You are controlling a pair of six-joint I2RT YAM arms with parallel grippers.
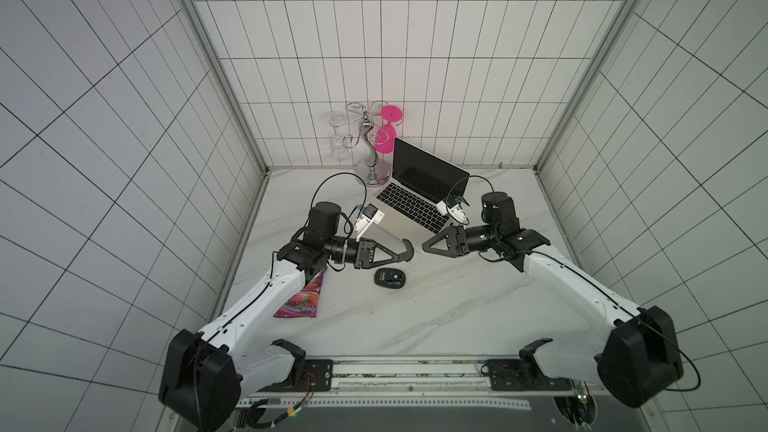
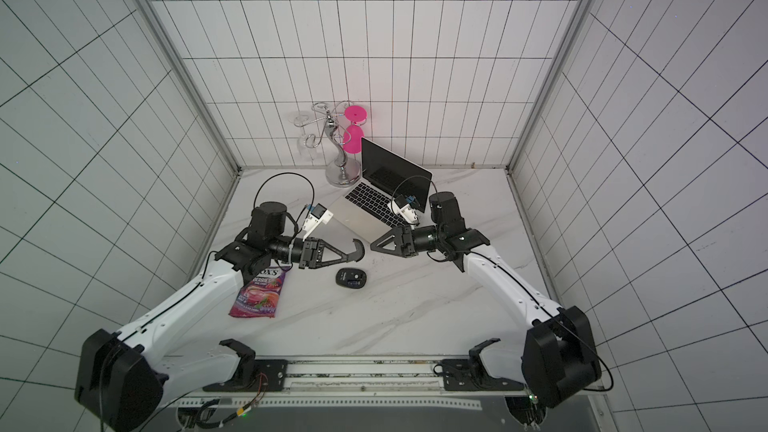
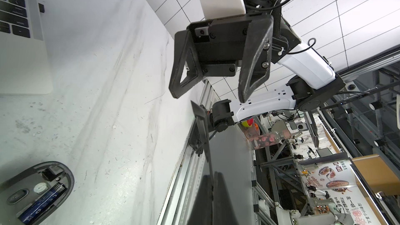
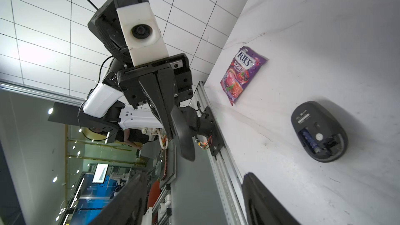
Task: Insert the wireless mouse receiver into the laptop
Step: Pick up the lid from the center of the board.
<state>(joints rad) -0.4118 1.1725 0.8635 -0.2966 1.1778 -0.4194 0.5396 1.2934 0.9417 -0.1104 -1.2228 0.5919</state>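
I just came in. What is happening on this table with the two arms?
The left gripper is shut on a black crescent cover piece, held above the table. The mouse lies upside down with its battery bay open. The right gripper is open and empty, near the front corner of the laptop. The wireless mouse receiver sits at the laptop's side edge, apparently plugged in.

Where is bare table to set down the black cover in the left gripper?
Widest bare marble lies between the mouse and the front rail, right of the candy bag. A smaller strip runs between the laptop and the right wall. Crowded: around laptop, glass stand, left gripper and right gripper.
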